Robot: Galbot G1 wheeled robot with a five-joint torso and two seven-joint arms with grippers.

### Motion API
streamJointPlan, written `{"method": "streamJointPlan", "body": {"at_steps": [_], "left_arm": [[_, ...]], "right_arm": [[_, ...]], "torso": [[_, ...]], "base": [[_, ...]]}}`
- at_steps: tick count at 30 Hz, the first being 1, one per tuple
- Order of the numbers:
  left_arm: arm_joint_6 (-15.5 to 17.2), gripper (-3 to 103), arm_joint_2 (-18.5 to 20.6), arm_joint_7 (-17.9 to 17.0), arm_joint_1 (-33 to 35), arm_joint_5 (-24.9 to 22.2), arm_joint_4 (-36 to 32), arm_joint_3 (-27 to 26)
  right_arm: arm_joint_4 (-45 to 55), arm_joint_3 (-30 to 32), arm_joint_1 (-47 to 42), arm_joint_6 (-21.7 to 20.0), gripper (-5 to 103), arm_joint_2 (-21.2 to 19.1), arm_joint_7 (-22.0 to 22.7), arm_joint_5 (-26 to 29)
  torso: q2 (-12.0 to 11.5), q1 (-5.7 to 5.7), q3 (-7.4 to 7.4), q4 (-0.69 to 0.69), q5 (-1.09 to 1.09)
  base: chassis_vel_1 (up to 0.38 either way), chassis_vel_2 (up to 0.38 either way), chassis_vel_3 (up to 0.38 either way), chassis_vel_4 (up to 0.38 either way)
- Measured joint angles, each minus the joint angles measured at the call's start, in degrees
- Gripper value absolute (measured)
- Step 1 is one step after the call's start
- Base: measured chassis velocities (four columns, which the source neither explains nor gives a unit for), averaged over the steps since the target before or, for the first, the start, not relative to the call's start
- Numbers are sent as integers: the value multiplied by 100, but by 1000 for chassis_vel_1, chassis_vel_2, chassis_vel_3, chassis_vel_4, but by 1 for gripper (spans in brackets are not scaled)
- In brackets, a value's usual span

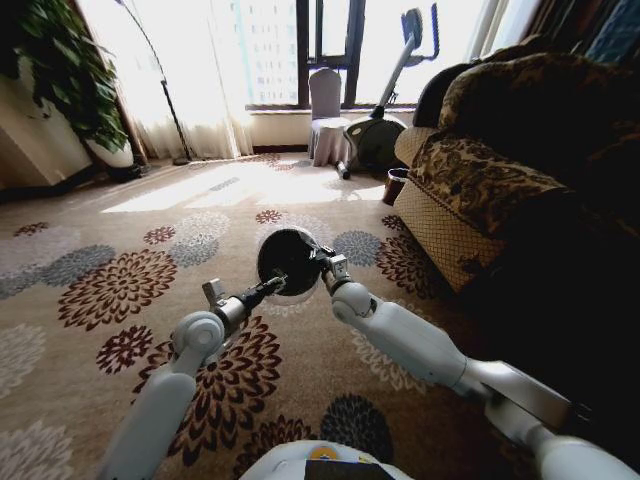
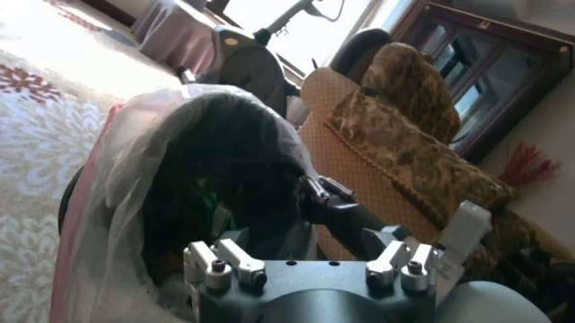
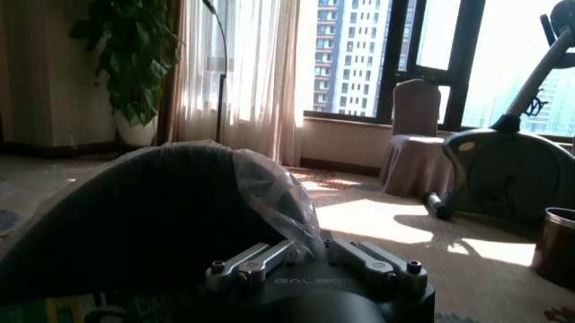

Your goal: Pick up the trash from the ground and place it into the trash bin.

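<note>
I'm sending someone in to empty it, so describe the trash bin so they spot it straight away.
Above the flowered carpet left of the patterned sofa, both robot arms meet at the trash bin. It is small, round and black, with a translucent plastic liner around its rim.

1. The trash bin (image 1: 290,258) – small, round and black – is held up above the flowered carpet just ahead of both arms, near the sofa's corner.
2. A translucent grey-white bag liner (image 2: 126,175) drapes loosely over its rim and down the outside.
3. Inside the dark interior something green (image 2: 209,202) shows – trash, too dim to identify.
</note>
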Motion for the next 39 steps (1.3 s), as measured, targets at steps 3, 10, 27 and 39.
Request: {"method": "streamJointPlan", "body": {"at_steps": [3, 10, 27, 39], "left_arm": [[-177, 92, 76, 584, 124, 702, -181, -53], [-2944, 100, 312, 1599, 375, 3659, 448, -212], [-4873, 100, 213, 1582, 406, 4231, 1525, -392], [-4813, 100, -22, 959, -5, 4429, 2640, 27]], "right_arm": [[-92, 58, -67, -2, 0, -34, -16, -55], [88, 415, -385, -377, 0, -341, 6, 328], [1724, 2236, -1870, -1130, 0, -2194, 474, 2007], [3389, 5213, -5415, -783, 0, -2868, 252, 1605]], "torso": [[0, 0, 0, -2, 5], [0, 0, 1, -2, 0], [0, 0, 0, -4, 2], [1, 0, -1, -7, 3]], "base": [[0, 0, 0, 0], [0, 0, 0, 0], [0, 0, 0, 0], [0, 0, 0, 0]]}}
